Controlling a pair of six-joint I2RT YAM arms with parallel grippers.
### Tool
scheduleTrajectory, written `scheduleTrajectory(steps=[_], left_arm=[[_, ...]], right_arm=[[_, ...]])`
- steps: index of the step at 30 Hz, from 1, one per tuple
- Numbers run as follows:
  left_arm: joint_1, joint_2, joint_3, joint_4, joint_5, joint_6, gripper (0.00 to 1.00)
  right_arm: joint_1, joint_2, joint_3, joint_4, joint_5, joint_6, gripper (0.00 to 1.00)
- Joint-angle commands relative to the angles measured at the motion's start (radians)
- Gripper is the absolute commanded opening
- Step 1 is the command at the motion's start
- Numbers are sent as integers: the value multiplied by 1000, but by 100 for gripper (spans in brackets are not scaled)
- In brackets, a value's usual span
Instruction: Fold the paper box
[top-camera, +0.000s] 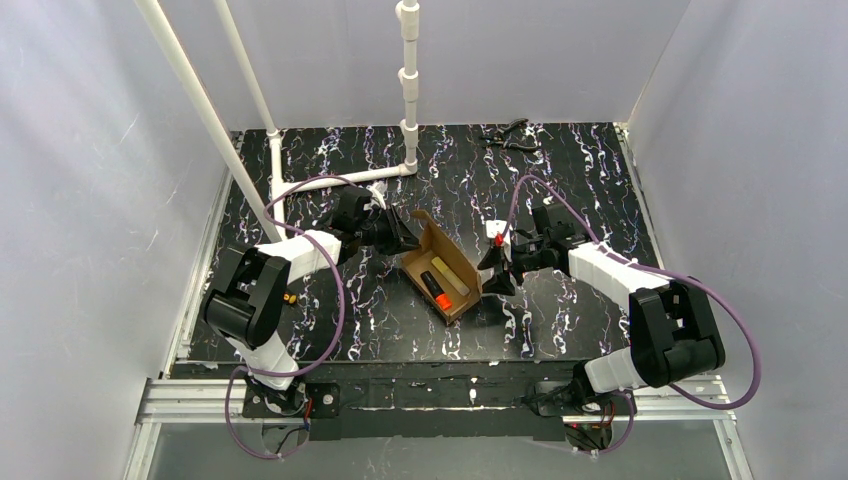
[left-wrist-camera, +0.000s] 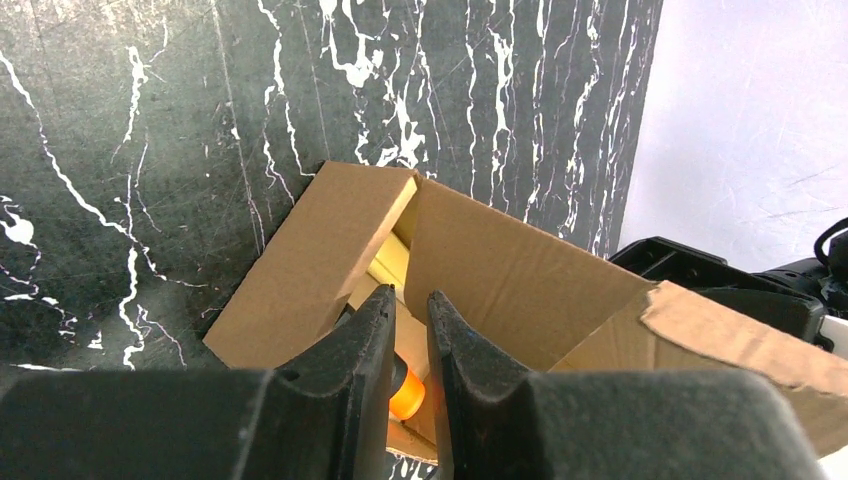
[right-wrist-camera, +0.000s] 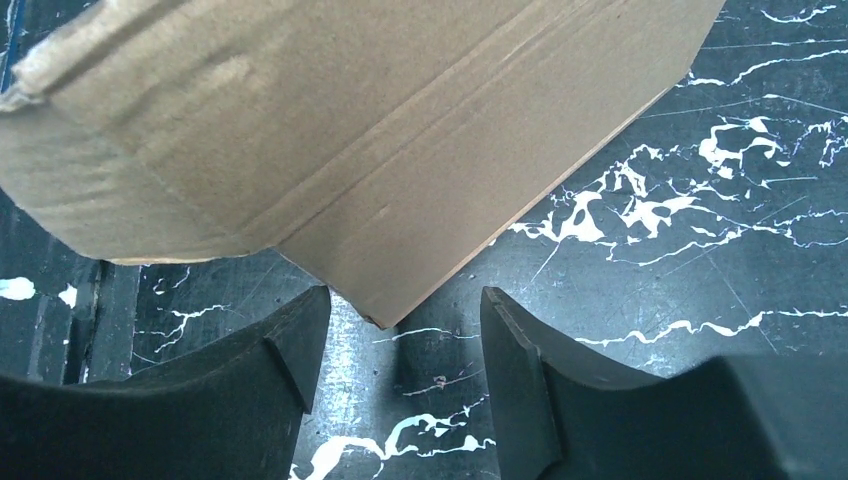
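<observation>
The paper box (top-camera: 418, 262) lies slantwise mid-table, brown cardboard, top open, one end flap standing up. Inside lie an orange-tipped black marker (top-camera: 433, 287) and a pale yellow stick (top-camera: 451, 276). My left gripper (top-camera: 405, 240) is at the box's upper left side. In the left wrist view its jaws (left-wrist-camera: 408, 295) leave only a narrow slit and seem to pinch the cardboard edge of the box (left-wrist-camera: 500, 270), with the marker's orange tip (left-wrist-camera: 405, 395) showing below. My right gripper (top-camera: 495, 275) is open at the box's right side. A lower corner of the box (right-wrist-camera: 400, 130) points into its gap (right-wrist-camera: 400, 300) without touching either finger.
A white pipe frame (top-camera: 408, 80) rises from the back left of the black marbled table (top-camera: 560, 180). A dark hand tool (top-camera: 510, 136) lies at the far edge. White walls close in on three sides. The right arm (left-wrist-camera: 700, 275) shows behind the box in the left wrist view.
</observation>
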Motion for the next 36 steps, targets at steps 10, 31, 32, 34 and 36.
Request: scheduleTrajectory(steps=[10,31,32,34,36], left_arm=[[-5,-3,2,-2,-5,12,17],[-5,-15,-4,-1,-2,4,16],[-5,-15,-5,-1,-3,4,16],[-5,-13,-5,-2,-4,4,16],[-5,-16,-5,-1,-2,5,16]], right_arm=[[3,-44,-67,127,55,103,51],[36,-59,-110,360,61,347,64],[37,-61,-114,365,69,348,63],[37,-63,-123,367,80,339,62],[37,-64,-124,348,91,305,61]])
